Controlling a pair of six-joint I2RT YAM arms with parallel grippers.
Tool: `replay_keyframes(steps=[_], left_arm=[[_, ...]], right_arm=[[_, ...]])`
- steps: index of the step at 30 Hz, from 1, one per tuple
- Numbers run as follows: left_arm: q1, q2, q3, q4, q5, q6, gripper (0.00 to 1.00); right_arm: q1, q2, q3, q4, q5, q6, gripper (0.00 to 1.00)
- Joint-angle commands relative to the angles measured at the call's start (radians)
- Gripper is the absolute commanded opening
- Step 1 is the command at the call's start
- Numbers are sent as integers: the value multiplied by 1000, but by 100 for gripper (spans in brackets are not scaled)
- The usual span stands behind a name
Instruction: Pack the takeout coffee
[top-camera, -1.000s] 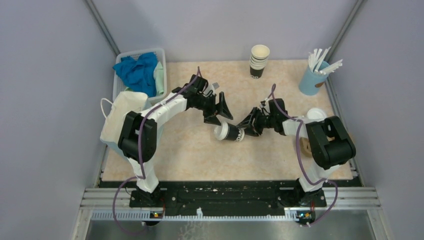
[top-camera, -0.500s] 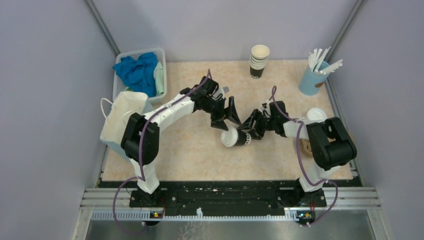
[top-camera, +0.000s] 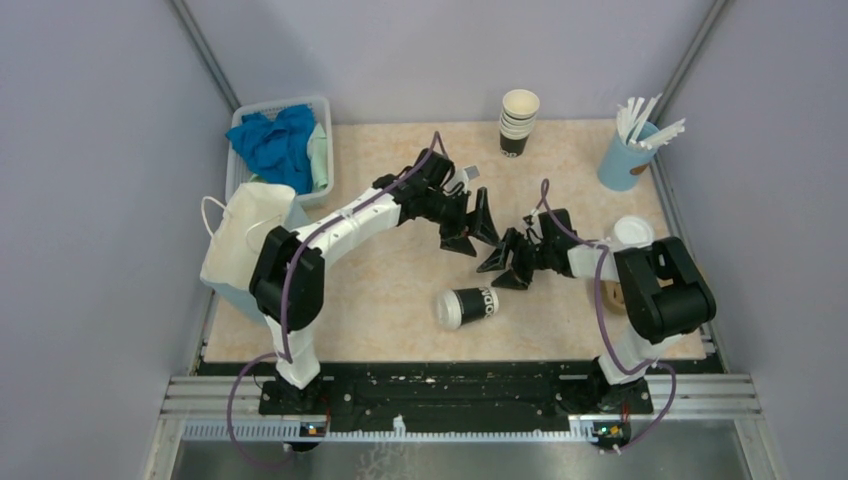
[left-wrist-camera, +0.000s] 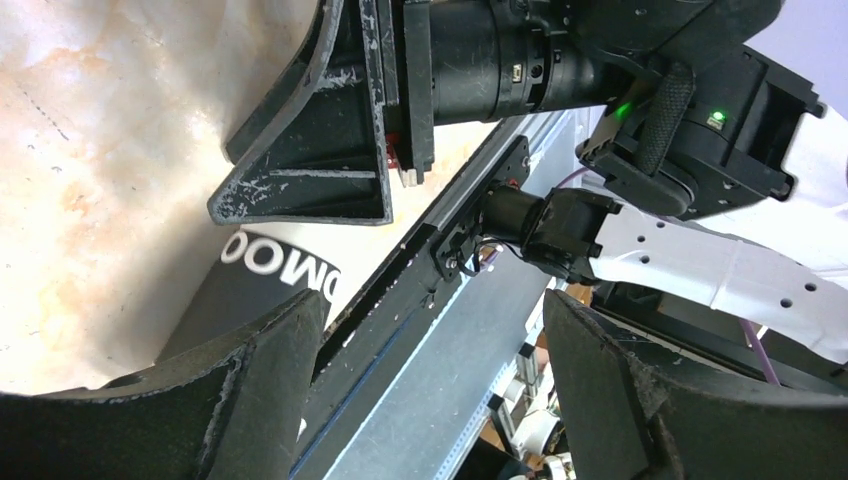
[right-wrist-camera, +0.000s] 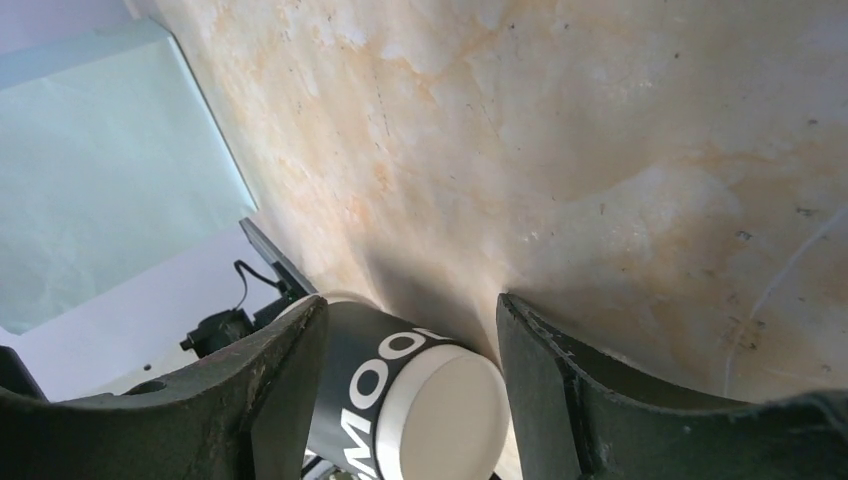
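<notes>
takeout coffee sideways on counter | left pincer spread, empty | right pincer spread, empty | paper bag at left edge

Matt paper coffee cup, smooth plastic lid

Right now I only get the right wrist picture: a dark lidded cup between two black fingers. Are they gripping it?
Observer: No. From above, the takeout coffee lies on its side on the table, apart from the open right gripper.
Operator: And the other arm?
Observer: The left gripper hangs open close to the right one, holding nothing.
Operator: Anywhere to pack it?
Observer: A white paper bag sits at the table's left edge.
</notes>
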Motion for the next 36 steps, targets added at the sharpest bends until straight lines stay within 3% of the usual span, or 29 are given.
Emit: replay_keyframes(steps=[1, 6, 10, 14, 15, 19, 22, 26, 29, 36], left_arm=[[-13, 20, 47, 33, -12, -4, 87], [22, -16, 67, -57, -79, 58, 91], [75, -141, -42, -108, -138, 103, 94], [106, -279, -217, -108, -159, 114, 95], [107, -307, -247, -107, -167, 117, 96], [107, -381, -345, -113, -158, 103, 96], [106, -425, -401, -88, -135, 74, 96], [106, -467, -450, -61, -111, 49, 96], [104, -494, -472, -58, -104, 42, 96], [98, -600, -514, -58, -114, 11, 96]], right_arm=[[-8, -24, 46, -51, 47, -67, 63], [-26, -71, 211, -379, 209, -321, 72], [-23, -162, 305, -611, 317, -492, 81], [28, -265, 329, -801, 352, -507, 87], [61, -287, 329, -851, 358, -492, 93], [201, -401, 294, -969, 382, -319, 98], [222, -489, 204, -917, 252, -137, 99], [233, -592, 175, -925, 337, 105, 99], [248, -598, 166, -1008, 336, 267, 99], [431, -570, 117, -1017, 448, 655, 99]])
